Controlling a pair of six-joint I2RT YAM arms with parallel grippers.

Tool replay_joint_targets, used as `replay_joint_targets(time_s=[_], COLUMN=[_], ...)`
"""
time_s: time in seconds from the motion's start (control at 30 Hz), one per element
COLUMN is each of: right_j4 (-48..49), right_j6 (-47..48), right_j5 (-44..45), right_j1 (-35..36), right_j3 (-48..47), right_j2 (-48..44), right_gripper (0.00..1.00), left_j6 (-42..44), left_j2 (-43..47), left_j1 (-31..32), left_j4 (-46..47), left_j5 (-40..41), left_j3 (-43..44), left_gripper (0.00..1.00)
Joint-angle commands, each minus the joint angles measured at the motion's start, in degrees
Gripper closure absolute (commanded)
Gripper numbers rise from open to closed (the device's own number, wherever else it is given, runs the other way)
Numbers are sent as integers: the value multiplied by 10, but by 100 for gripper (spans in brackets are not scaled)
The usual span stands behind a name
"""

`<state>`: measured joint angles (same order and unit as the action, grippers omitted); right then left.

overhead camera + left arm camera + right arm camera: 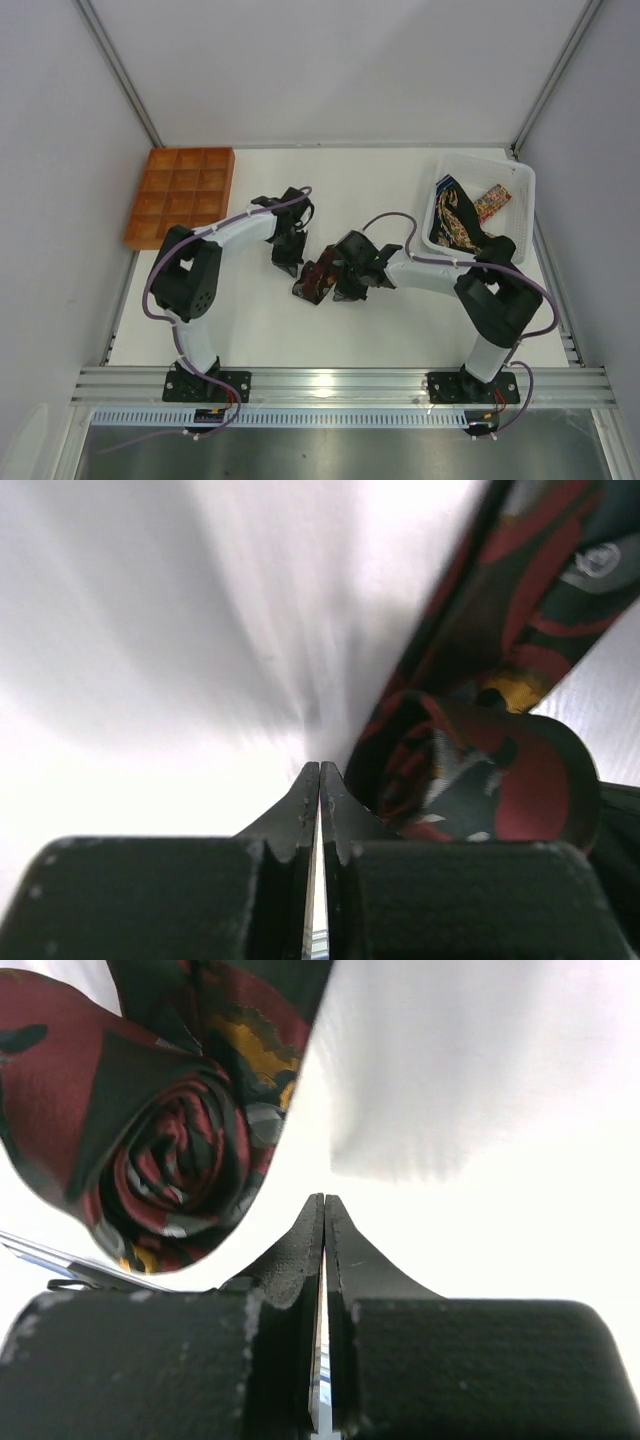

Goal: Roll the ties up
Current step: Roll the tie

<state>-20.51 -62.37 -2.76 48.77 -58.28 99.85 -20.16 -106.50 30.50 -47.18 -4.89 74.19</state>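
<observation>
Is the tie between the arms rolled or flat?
Rolled: the maroon tie shows a tight spiral coil in the right wrist view, one loose tail running off.

We see a white table (350, 190) closed in by pale grey walls (60, 150). At about ten o'clock on it lies an orange tray (180, 195), flat and split into a grid of square compartments (three across and four deep, as far as we can count). At two o'clock sits a white plastic bin (480, 163), near the right wall. Along six o'clock runs a ribbed aluminium rail (340, 383) at the table's near edge.
</observation>
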Motion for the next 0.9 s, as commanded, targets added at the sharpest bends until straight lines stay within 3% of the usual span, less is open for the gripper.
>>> replay_joint_targets(time_s=[0.0, 0.27, 0.53, 0.7, 0.87], right_j4=[1, 20, 52, 12, -24], right_j6=[40, 33, 23, 41, 109], right_j5=[27, 7, -35, -20, 14], right_j1=[-4, 5, 11, -10, -77], right_j3=[16, -10, -65, -60, 10], right_j2=[-50, -8, 59, 19, -65], right_gripper=[100, 100, 100, 100, 100], left_j6=[12, -21, -25, -15, -3], left_j2=[24, -5, -74, -65, -42], left_j1=[-16, -26, 13, 16, -10], left_j4=[-20, 15, 35, 24, -11], left_j5=[27, 2, -103, -91, -7], left_j3=[24, 43, 105, 97, 123], left_gripper=[94, 92, 95, 96, 95])
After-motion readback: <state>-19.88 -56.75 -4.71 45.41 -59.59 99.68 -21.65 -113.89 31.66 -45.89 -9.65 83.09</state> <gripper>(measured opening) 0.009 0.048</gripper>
